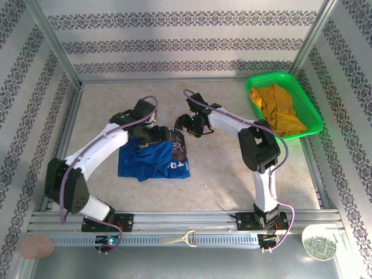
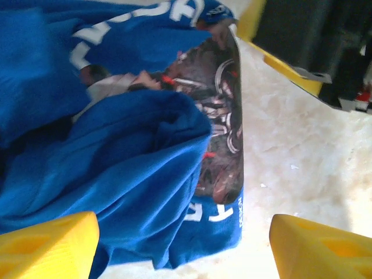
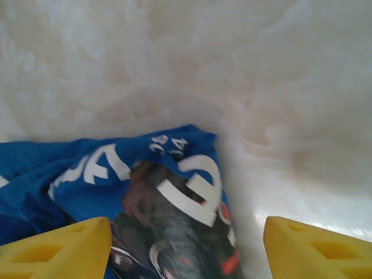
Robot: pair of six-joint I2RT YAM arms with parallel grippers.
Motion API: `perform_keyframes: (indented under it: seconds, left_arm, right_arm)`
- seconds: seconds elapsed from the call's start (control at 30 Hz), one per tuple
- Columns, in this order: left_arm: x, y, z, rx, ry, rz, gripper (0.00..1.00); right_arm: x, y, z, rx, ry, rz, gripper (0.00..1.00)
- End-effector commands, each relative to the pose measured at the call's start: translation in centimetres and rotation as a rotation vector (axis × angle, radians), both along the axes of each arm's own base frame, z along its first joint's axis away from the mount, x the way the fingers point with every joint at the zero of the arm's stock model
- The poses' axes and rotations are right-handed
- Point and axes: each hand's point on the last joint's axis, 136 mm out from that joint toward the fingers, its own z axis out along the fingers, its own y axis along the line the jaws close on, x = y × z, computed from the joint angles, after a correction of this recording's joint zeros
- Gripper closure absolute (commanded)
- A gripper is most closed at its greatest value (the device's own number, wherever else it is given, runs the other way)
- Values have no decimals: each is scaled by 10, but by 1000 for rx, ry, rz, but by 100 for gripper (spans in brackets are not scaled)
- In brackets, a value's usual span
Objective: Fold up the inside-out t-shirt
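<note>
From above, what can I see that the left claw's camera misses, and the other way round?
Overhead adds: the left arm and right arm, the whole crumpled t-shirt on the table, and a green basket with a yellow garment in it. The left wrist adds: a close look at the shirt's dark print and white lettering, framed by the left claw's yellow fingertips. Both: blue t-shirt, pale tabletop.
</note>
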Motion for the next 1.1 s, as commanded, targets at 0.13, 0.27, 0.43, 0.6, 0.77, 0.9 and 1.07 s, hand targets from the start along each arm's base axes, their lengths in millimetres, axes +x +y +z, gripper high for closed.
perform_keyframes:
  seconds: [0.13,0.27,0.43,0.6,0.77,0.9,1.07]
  left_arm:
    - [10,-7,-18,365,-7,-149,23]
    - [15,-4,-35,462,-1,-176,26]
    - [24,-3,-54,511,10,-193,36]
    - [29,-3,-58,529,-5,-201,89]
    - [19,7,-41,505,-42,-171,100]
    - [-9,30,-23,464,-72,-82,100]
    - [-61,74,-18,371,-93,104,100]
  right_arm:
    - [16,17,-7,102,17,-12,31]
    - [18,16,-19,96,40,-28,33]
    - [17,15,-30,94,68,-52,40]
    - [14,8,-39,83,85,-86,63]
    - [14,0,-45,71,91,-111,100]
    - [15,-11,-44,56,76,-143,100]
    - [16,-23,-45,37,71,-169,100]
